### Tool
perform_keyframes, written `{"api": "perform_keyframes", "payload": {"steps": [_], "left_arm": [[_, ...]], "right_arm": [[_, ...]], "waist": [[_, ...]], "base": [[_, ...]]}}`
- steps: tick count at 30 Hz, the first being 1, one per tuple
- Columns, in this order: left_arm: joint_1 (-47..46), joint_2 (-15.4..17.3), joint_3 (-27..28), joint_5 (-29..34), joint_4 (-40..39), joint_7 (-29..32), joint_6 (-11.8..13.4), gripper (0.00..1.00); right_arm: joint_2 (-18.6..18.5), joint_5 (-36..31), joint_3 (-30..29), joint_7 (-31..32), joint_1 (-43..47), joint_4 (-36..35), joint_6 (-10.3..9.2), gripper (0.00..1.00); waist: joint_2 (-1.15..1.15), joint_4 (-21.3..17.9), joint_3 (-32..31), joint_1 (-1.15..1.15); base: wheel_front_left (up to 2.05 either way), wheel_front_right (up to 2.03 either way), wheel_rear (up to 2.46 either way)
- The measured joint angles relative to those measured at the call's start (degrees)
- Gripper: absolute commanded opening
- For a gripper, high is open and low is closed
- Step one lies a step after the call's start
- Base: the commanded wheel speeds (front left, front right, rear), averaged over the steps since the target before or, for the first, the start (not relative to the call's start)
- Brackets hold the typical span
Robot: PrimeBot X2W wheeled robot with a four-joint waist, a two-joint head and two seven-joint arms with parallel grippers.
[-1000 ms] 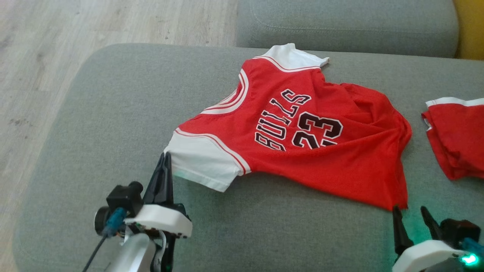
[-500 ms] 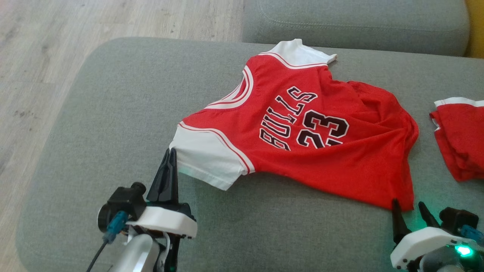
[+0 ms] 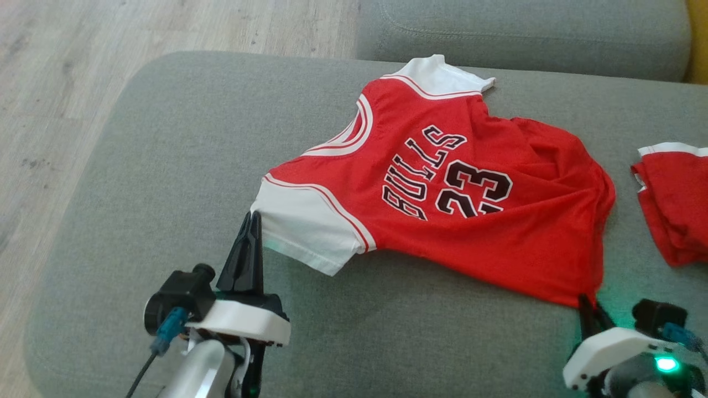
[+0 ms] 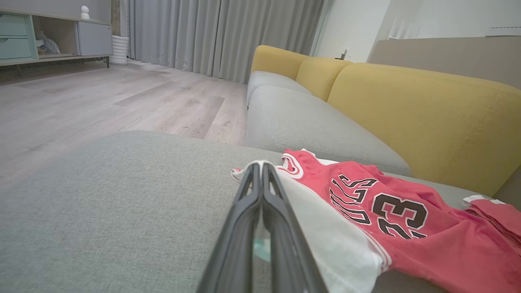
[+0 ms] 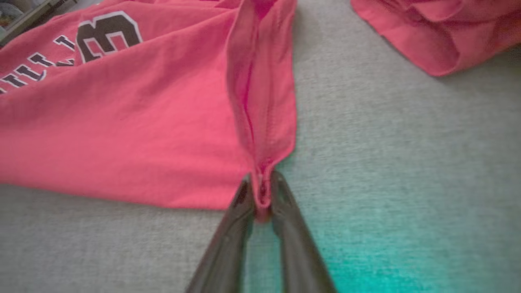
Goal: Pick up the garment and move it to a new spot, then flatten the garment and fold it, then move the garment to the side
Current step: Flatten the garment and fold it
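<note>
Keeping the left claw (image 3: 251, 216) pressed fully together, tips touching the near corner of the white sleeve (image 3: 301, 235) of the garment (image 3: 498, 243). Not showing clearly, even along the fingers in the left wrist view, whether any cloth is caught between them. Leaving bare grey sofa seat (image 3: 166, 166) open all along this claw's left side, running out to the rounded seat edge and the wooden floor (image 3: 55, 83) beyond.

Showing the garment lying across the middle of the seat, lettering and number facing up, red body rumpled toward its right side, far sleeve reaching close to the seam with another grey cushion (image 3: 525, 33) behind.

Clamping the right claw (image 5: 262, 191) on the garment's near hem corner, pinching a fold of red cloth between fingers drawn almost together, with a ridge of fabric rising away from the tips.

Showing a second red piece of clothing (image 3: 672, 210) bunched at the right edge, lying apart from the garment with a strip of bare seat between. Leaving open seat along the near side between the two claws.
</note>
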Motion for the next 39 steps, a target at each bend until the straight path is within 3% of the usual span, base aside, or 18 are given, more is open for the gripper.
{"api": "perform_keyframes", "payload": {"steps": [7, 13, 16, 21, 28, 32, 39], "left_arm": [[0.1, 0.3, 1.0, -1.0, -1.0, 0.0, 0.0, 0.0], [0.5, 0.8, 2.6, -2.5, -3.4, 0.0, 0.0, 0.0], [-0.5, 1.4, 3.8, -4.5, -7.2, 1.7, -0.1, 0.0], [-8.5, 2.7, 7.0, -6.8, -11.7, 5.4, -0.1, 0.0], [-22.5, 3.7, 11.1, -9.6, -15.9, 8.6, 0.0, 0.0], [-24.8, 3.4, 13.3, -12.0, -20.1, 9.1, 0.1, 0.0], [-24.8, 5.2, 14.8, -12.2, -28.9, 12.2, 2.5, 0.0]], "right_arm": [[0.3, 5.2, 3.7, 0.0, 0.3, -2.8, 0.0, 0.0], [0.2, 10.1, 5.8, -0.6, 0.2, -11.1, -0.01, 0.0], [0.2, 12.3, 8.3, 0.9, -0.8, -19.0, -0.01, 0.0], [-0.1, 17.4, 9.5, 5.4, -8.6, -27.5, -0.01, 0.0], [-5.0, 20.3, 11.4, 7.3, -21.7, -33.1, -0.01, 0.0], [-5.6, 21.5, 11.9, 9.2, -23.4, -35.2, -0.01, 0.0], [-6.3, 21.4, 10.6, 14.9, -20.7, -41.0, -0.01, 0.0]], "waist": [[0.0, -0.7, -1.7, 0.0], [0.0, -1.4, -3.5, 0.0], [0.0, -1.8, -5.1, 0.0], [0.0, -2.1, -6.8, 0.0], [0.0, -2.3, -8.4, 0.0], [0.0, -2.2, -8.8, 0.0], [0.0, -1.9, -7.2, 0.0]], "base": [[0.0, 0.0, 0.0], [0.0, 0.0, 0.0], [0.0, 0.0, 0.0], [0.0, 0.0, 0.0], [0.0, 0.0, 0.0], [0.0, 0.0, 0.0], [0.0, 0.0, 0.0]]}}
